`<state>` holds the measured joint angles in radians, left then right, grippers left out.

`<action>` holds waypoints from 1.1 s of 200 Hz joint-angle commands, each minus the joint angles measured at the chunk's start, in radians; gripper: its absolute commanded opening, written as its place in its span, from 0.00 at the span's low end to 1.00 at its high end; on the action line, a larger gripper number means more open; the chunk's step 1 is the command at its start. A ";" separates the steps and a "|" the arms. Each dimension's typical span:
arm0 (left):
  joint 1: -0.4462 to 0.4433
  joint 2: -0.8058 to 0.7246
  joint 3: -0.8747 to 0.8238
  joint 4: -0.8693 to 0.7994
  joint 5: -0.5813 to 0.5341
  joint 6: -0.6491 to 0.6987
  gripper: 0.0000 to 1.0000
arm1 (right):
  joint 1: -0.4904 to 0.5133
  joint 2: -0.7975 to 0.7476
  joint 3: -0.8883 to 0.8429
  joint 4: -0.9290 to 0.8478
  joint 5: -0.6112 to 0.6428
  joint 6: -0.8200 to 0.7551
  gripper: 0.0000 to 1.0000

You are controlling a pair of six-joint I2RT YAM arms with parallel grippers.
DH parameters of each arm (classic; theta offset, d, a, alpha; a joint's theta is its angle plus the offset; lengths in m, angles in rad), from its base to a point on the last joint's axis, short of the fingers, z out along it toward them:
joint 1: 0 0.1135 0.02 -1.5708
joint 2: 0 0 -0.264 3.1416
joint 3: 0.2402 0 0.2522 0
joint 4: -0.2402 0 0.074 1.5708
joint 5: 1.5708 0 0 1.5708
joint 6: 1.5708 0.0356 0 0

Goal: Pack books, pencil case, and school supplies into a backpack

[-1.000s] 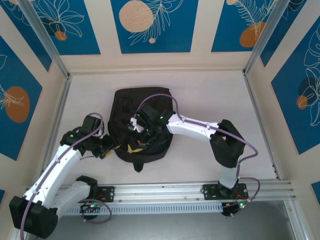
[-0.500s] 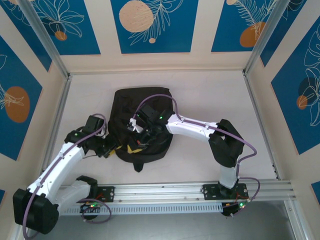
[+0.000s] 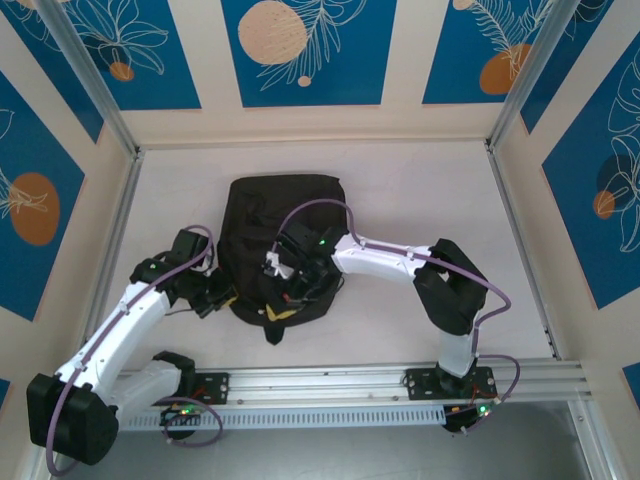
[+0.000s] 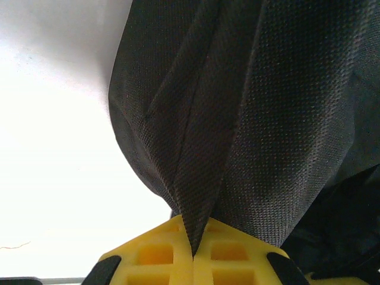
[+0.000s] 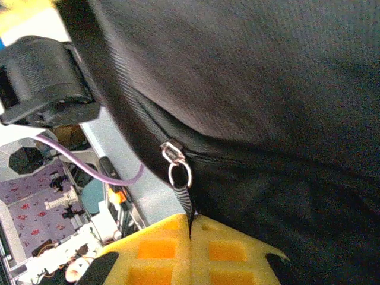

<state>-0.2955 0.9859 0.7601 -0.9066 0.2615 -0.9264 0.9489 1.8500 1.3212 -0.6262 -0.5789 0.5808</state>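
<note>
The black backpack (image 3: 280, 235) lies flat in the middle of the table. My left gripper (image 3: 228, 298) is at its near-left edge. In the left wrist view its yellow jaws (image 4: 193, 252) are shut on a fold of the backpack's fabric (image 4: 202, 148). My right gripper (image 3: 285, 305) hangs over the bag's near side. In the right wrist view it (image 5: 191, 228) is shut on the striped zip pull (image 5: 185, 199) below the metal slider (image 5: 172, 153). The books, pencil case and school supplies are out of view.
An aluminium rail (image 3: 350, 385) runs along the near edge by the arm bases. Upright frame posts (image 3: 120, 200) and blue-panelled walls close in the sides and back. White tabletop (image 3: 430, 190) extends right of and behind the backpack.
My left gripper has shut on the backpack's near-left edge. My right gripper has moved toward the near edge with the zip pull, and the bag's top outline has flattened.
</note>
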 commanded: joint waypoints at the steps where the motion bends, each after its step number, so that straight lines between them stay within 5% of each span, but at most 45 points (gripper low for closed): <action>1: 0.028 -0.008 0.050 -0.056 -0.075 0.044 0.00 | -0.019 -0.041 -0.042 -0.154 0.028 -0.065 0.00; 132: 0.036 -0.007 0.085 -0.086 -0.174 0.121 0.00 | -0.122 -0.186 -0.072 -0.279 0.077 -0.155 0.00; 220: 0.054 0.257 0.292 0.000 -0.302 0.185 0.00 | -0.108 -0.101 0.042 -0.118 0.005 -0.025 0.00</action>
<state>-0.2607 1.1919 0.9642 -0.9886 0.0582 -0.7589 0.8337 1.7119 1.3067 -0.8040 -0.5087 0.4843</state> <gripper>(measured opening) 0.040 0.060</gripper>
